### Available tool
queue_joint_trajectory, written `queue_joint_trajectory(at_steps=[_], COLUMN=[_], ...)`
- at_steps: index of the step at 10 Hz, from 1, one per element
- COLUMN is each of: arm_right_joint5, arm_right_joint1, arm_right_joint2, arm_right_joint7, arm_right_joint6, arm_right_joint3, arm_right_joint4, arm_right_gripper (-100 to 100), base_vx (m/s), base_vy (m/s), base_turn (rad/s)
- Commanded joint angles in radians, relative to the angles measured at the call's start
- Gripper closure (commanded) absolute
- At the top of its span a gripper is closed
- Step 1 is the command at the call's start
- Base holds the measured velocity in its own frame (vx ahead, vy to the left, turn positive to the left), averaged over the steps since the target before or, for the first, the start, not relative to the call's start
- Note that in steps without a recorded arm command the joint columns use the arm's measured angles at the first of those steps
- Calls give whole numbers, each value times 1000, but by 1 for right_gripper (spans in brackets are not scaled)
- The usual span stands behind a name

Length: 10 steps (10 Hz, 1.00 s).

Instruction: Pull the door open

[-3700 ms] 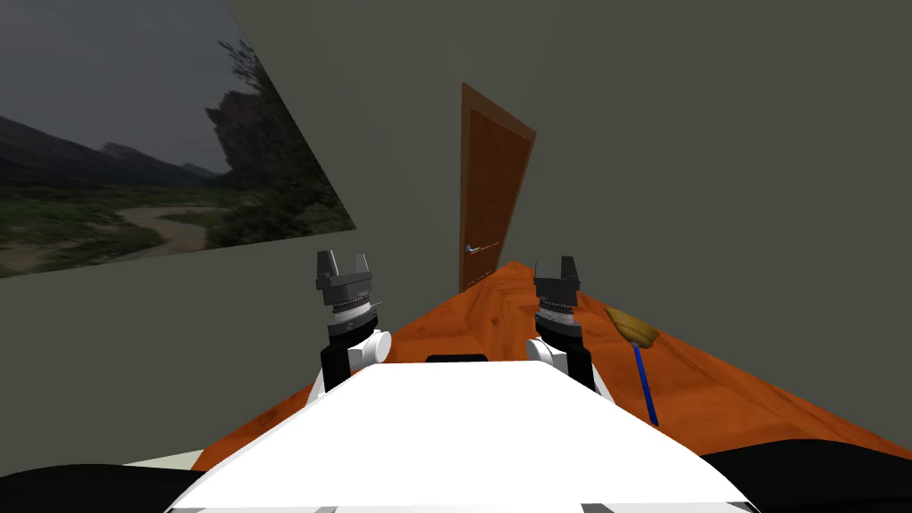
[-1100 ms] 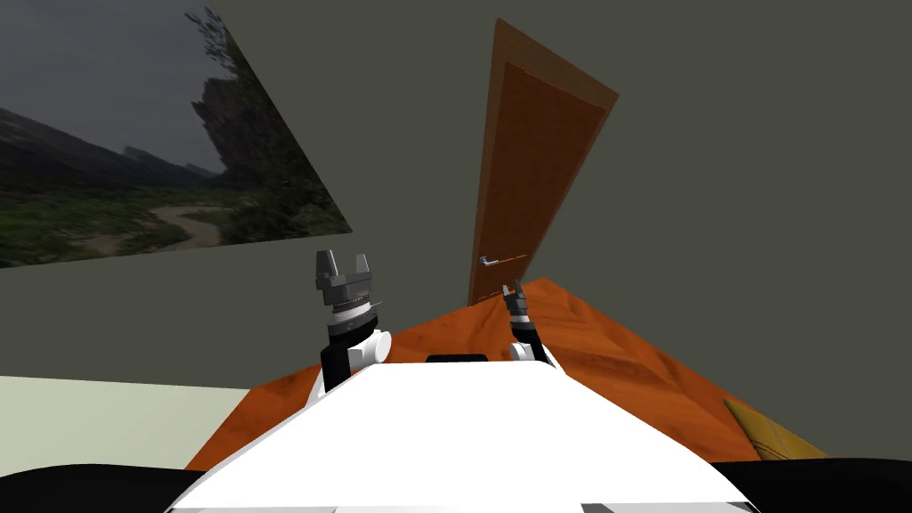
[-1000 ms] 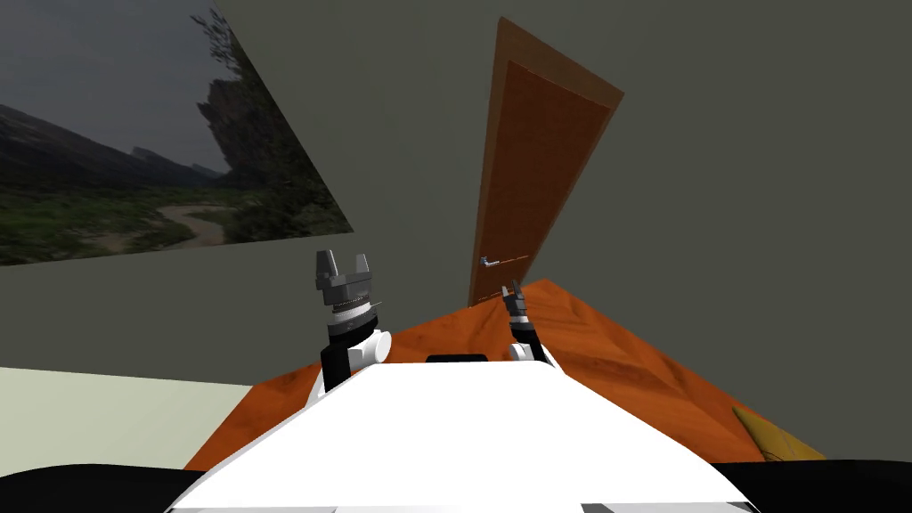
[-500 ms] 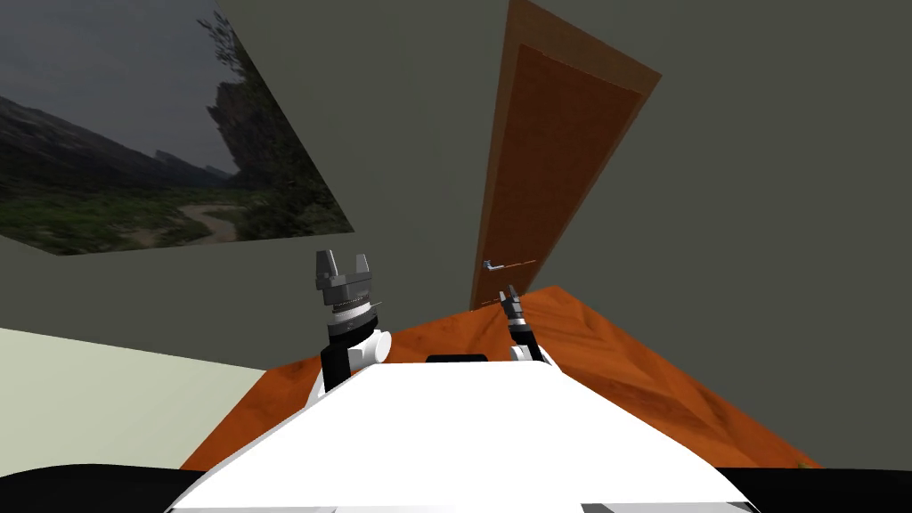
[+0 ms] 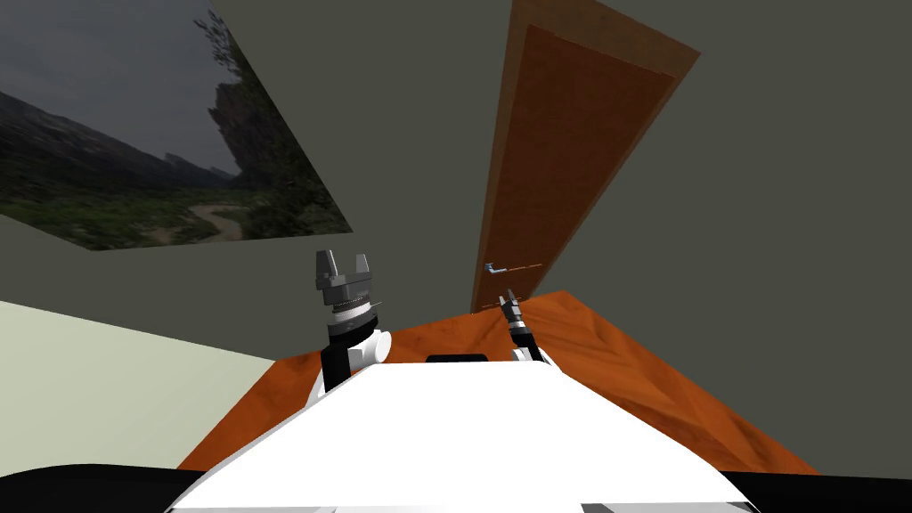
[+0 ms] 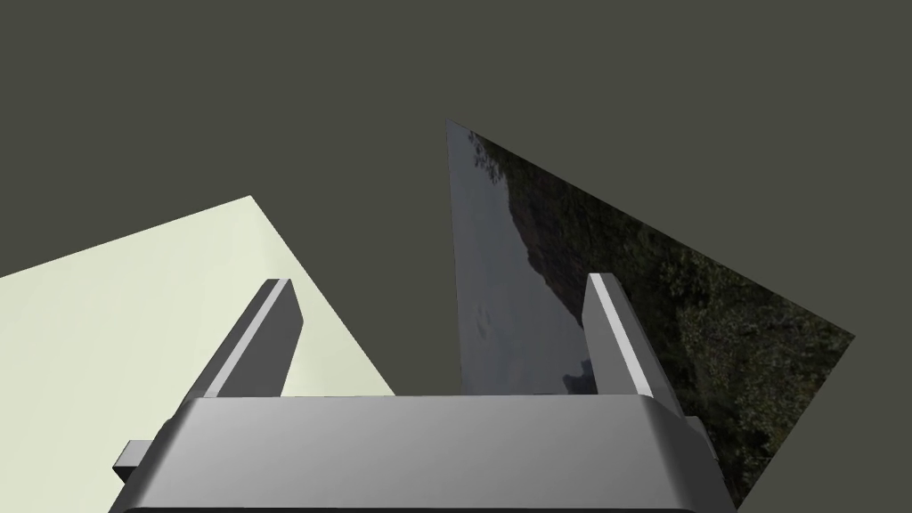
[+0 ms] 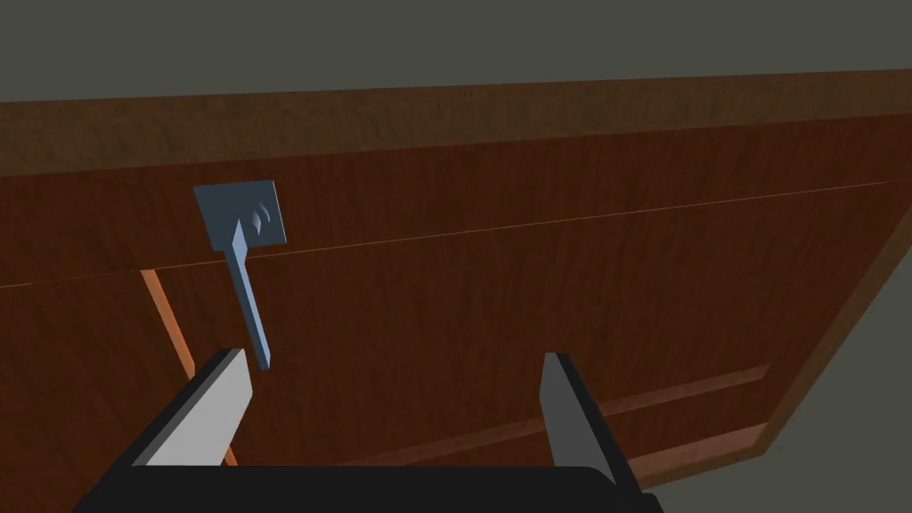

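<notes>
One brown wooden door (image 5: 570, 151) is counted, right of centre in the upper half of the head view. On it one blue-grey lever handle (image 5: 495, 268) is found, and one square plate (image 7: 242, 214) is counted at the lever's root. Two grippers are counted: one left gripper (image 5: 344, 260) just left of the frame's middle and one right gripper (image 5: 509, 298) just right of it. Two fingers (image 6: 267, 329) are counted on the left one and two fingers (image 7: 209, 401) on the right, four in all. One landscape picture (image 5: 134, 151) is counted in the upper left. One orange wooden floor (image 5: 623, 374) and one pale cream surface (image 5: 89, 383), at lower left, are counted.
</notes>
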Motion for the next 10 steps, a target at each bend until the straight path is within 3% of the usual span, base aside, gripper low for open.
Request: queue_joint_trajectory(at_steps=[1, 4, 10], arm_right_joint5=[-7, -20, -33], arm_right_joint1=[-15, -46, -75], arm_right_joint2=[-12, -35, -55], arm_right_joint7=[-9, -25, -40], arm_right_joint6=[-14, -33, -50], arm_right_joint3=[11, 30, 47], arm_right_joint4=[50, 144, 242], arm_right_gripper=[-100, -100, -100], base_vx=[58, 72, 32], base_vy=[-67, -78, -46], base_turn=[127, 115, 54])
